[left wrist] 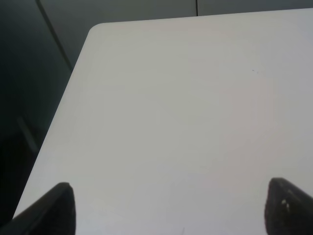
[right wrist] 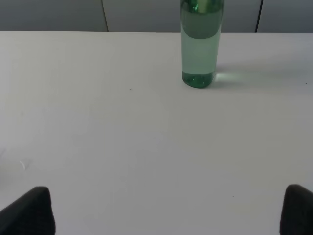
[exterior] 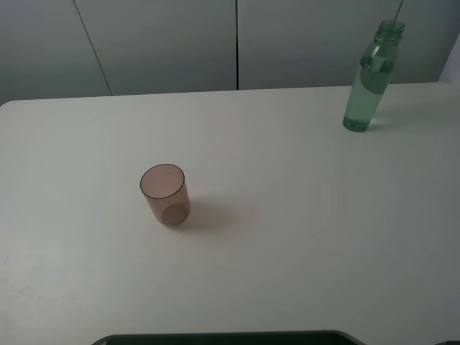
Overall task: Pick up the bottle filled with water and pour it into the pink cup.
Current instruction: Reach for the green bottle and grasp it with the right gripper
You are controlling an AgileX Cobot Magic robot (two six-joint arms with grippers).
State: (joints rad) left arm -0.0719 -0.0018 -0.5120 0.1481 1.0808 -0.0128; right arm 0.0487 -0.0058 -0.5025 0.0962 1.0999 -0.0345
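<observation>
A dark rounded edge (exterior: 223, 336) lies at 6 o'clock in the high view. Beyond it the pink cup (exterior: 165, 195) stands upright on the white table (exterior: 302, 244), toward 9 o'clock. The bottle (exterior: 366, 86), upright, uncapped and partly filled, stands well apart at 2 o'clock from the cup. The right gripper (right wrist: 164, 210) faces it, fingertips spread wide, path unobstructed. The left gripper (left wrist: 168, 210), likewise spread, hangs near a table corner.

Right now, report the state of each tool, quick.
Left tool: open, holding nothing.
Right tool: open, holding nothing; the bottle stands apart from it.
</observation>
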